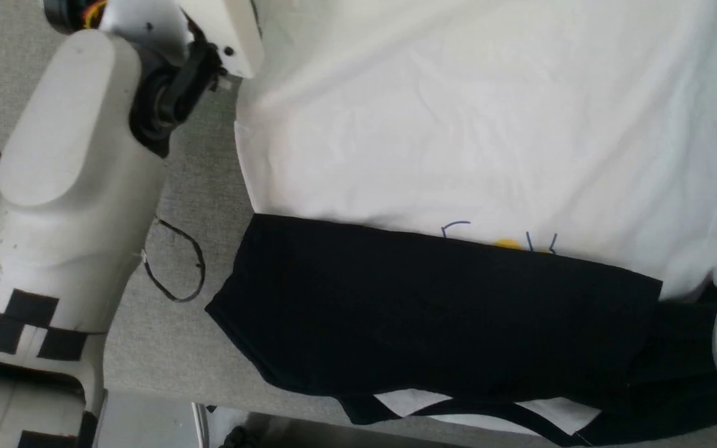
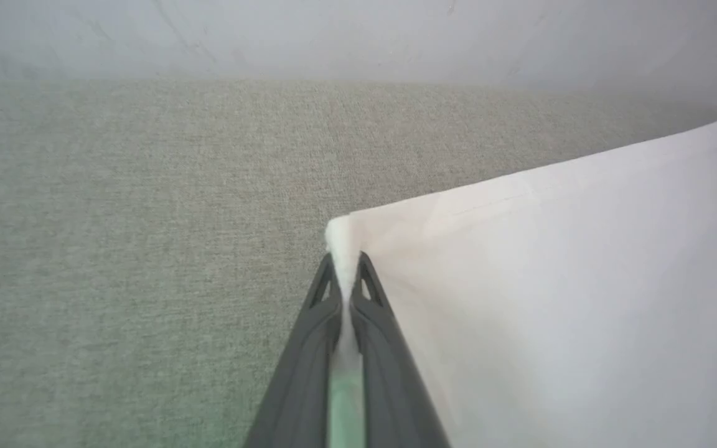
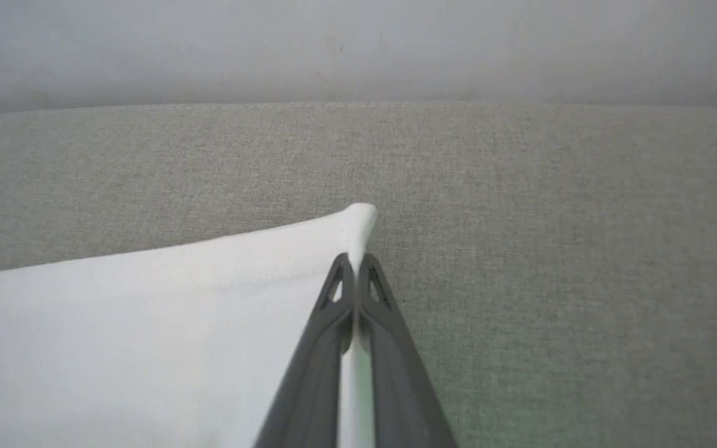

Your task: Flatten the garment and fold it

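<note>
Head view: white shirt (image 1: 458, 124) spread over the grey desk (image 1: 196, 186), one black sleeve (image 1: 433, 311) folded across the chest and half covering the print (image 1: 508, 244). Collar (image 1: 477, 410) at the desk's near edge. Judged to run lengthwise from near edge toward far edge, neck end nearest the robot. Looks soft, light and limp. Likely to sag and crease unless kept taut, so best taken by corners and hems. Left forearm (image 1: 66, 155) along the desk's left side.

Left wrist view: left gripper (image 2: 347, 258), jaws pressed together on a white corner of the shirt, over bare desk.

Right wrist view: right gripper (image 3: 353, 260), jaws likewise pinching another white corner, hem edge drawn fairly straight away from it.
</note>
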Motion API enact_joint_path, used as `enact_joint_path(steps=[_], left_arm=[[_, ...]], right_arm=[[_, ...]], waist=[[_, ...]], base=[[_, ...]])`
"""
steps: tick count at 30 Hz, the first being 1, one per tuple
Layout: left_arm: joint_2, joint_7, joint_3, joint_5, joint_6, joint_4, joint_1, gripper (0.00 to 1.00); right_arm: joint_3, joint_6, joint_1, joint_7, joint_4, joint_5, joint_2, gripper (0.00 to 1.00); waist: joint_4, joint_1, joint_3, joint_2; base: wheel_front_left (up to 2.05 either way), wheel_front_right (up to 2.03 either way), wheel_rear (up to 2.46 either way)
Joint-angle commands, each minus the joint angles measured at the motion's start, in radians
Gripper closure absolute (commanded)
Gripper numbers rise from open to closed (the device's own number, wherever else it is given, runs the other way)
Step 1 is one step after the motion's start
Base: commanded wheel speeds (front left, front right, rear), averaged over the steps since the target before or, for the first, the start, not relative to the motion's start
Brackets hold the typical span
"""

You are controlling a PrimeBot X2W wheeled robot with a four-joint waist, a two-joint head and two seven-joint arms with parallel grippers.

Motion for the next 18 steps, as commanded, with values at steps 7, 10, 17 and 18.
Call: enact_joint_path(steps=[7, 10, 17, 18], left_arm=[[0.043, -0.094, 0.05, 0.0, 0.012, 0.004, -0.013, 1.0], [0.052, -0.138, 0.066, 0.001, 0.012, 0.006, -0.007, 1.0], [0.07, -0.242, 0.09, -0.008, -0.024, 0.006, 0.031, 1.0], [0.075, -0.253, 0.092, -0.009, -0.03, 0.006, 0.038, 1.0]], right_arm=[[0.008, -0.001, -0.012, -0.091, -0.009, 0.055, -0.042, 1.0], [0.005, -0.001, -0.003, -0.126, -0.005, 0.082, -0.044, 1.0], [0.039, -0.001, 0.067, -0.2, -0.017, 0.18, -0.062, 1.0], [0.043, -0.001, 0.082, -0.21, -0.022, 0.194, -0.067, 1.0]], waist=[[-0.036, 0.0, -0.046, 0.0], [-0.047, 0.0, -0.074, 0.0], [-0.071, 0.0, -0.162, 0.0], [-0.074, 0.0, -0.177, 0.0]], base=[[0.0, 0.0, 0.0], [0.0, 0.0, 0.0], [0.0, 0.0, 0.0], [0.0, 0.0, 0.0]])
